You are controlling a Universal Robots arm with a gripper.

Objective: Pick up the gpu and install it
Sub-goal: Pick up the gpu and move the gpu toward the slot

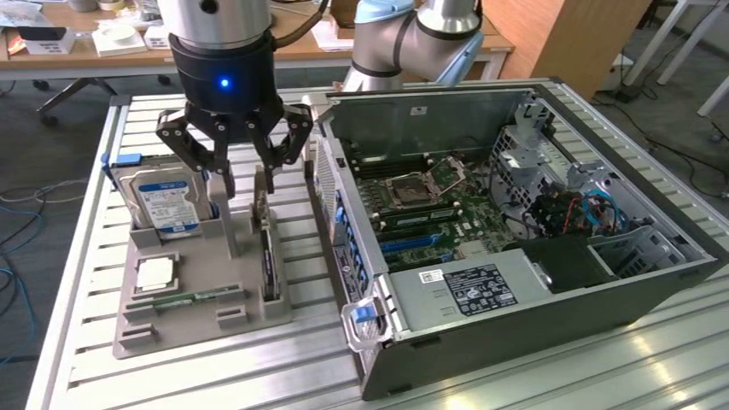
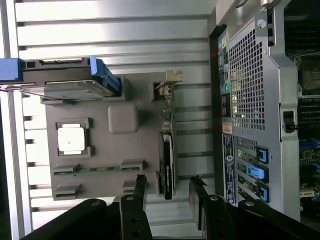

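The gpu (image 1: 269, 265) (image 2: 167, 162) stands on edge in a slot of the grey holder tray (image 1: 194, 320) (image 2: 135, 145). It is a thin black card with its silver bracket (image 2: 168, 82) at one end. My gripper (image 1: 245, 186) (image 2: 169, 192) hangs open just above the card. One finger is on each side of the card's line, and nothing is between them. The open computer case (image 1: 513, 256) (image 2: 250, 100) lies at the exterior view's right, with its motherboard (image 1: 439, 201) exposed.
The tray also holds a silver hard drive (image 1: 166, 201) (image 2: 70, 85) standing upright, a square processor (image 1: 156, 275) (image 2: 71, 139) and a green memory stick (image 1: 188, 299) (image 2: 85, 170). The case wall (image 1: 347, 248) stands close beside the tray. A second arm (image 1: 416, 38) is behind the case.
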